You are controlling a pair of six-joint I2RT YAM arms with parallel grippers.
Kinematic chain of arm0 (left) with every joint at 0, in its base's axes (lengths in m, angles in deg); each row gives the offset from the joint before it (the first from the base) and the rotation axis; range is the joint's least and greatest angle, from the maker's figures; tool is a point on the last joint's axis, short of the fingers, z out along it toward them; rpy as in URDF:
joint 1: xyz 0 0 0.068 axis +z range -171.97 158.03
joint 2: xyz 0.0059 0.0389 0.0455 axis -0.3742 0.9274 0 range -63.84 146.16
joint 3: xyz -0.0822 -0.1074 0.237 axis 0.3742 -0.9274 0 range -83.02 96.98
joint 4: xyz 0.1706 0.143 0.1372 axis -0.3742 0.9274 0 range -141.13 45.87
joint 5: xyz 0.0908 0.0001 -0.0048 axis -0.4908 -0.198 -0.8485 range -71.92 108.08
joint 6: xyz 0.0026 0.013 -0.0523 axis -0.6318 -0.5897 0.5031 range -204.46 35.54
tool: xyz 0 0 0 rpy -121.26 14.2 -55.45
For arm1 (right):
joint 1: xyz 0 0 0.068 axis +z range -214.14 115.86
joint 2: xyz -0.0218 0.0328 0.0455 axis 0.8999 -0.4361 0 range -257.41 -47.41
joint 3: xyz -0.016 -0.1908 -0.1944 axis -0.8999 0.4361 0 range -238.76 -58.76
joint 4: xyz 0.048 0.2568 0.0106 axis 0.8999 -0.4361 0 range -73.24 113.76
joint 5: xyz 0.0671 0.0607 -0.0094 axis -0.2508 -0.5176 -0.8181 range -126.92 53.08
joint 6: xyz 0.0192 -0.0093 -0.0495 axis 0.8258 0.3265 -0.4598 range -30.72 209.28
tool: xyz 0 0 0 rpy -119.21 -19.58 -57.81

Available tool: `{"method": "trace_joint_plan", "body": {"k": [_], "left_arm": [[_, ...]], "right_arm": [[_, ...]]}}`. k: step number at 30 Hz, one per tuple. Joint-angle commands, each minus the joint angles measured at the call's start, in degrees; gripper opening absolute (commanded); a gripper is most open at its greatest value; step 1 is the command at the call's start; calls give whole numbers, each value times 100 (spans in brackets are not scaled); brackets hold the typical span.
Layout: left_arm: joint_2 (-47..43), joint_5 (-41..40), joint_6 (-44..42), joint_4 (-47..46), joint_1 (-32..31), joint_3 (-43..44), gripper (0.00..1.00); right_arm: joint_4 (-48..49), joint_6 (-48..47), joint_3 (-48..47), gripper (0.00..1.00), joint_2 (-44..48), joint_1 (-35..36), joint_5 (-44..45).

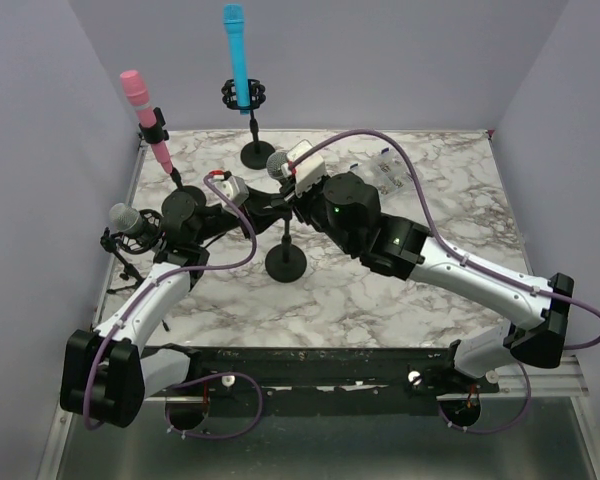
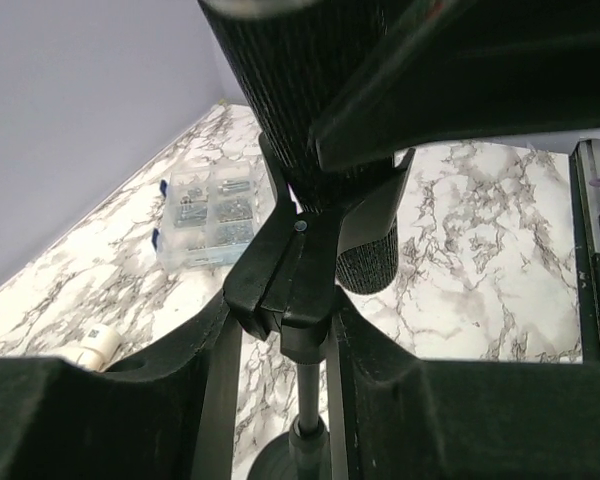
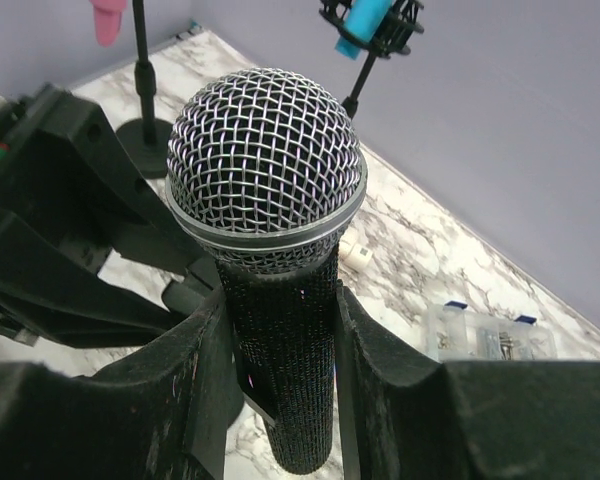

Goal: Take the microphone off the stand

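A black microphone with a silver mesh head stands between my right gripper's fingers, which are shut on its textured body. In the top view the head sits at the table's middle, above the black stand with its round base. From the left wrist, the microphone's body rests against the stand's clip. My left gripper is closed on the clip's joint at the top of the thin pole, both fingers touching it. In the top view, the left gripper meets the right gripper at the stand.
A pink microphone on a stand is at the back left, and a blue one in a shock mount at the back centre. Another mesh-headed microphone sits by the left arm. A clear parts box lies back right.
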Motion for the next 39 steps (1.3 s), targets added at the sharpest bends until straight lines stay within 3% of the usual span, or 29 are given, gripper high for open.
{"method": "trace_joint_plan", "body": {"k": [1,5,8,16,18,23,28,31,35,39], "left_arm": [[123,372,-100,121,-38,214,0],[188,442,-21,135,-38,268,0],[170,362,-61,224,-38,268,0],[188,240,-39,346,-38,365,0],[163,185,-39,354,-38,356,0],[169,-163,-113,676,-38,441,0],[153,-316,-92,715,-38,461,0],[135,-403,-74,739,-38,469,4],[41,-485,-82,777,-38,436,16],[-69,-459,-17,733,-40,368,30]], "right_arm": [[396,227,-442,1,282,46,-366],[779,197,-450,1,456,44,-484],[1375,170,-330,1,704,42,164],[2999,242,1045,1,2361,44,982],[2976,219,1300,1,2717,45,1409],[2815,-391,2450,1,3419,44,3454],[1167,510,3433,1,4055,41,4199],[-249,1844,3630,1,4240,28,4207],[-1375,3257,3607,1,3963,-61,3664],[-1918,3878,3352,1,3061,-433,2935]]}}
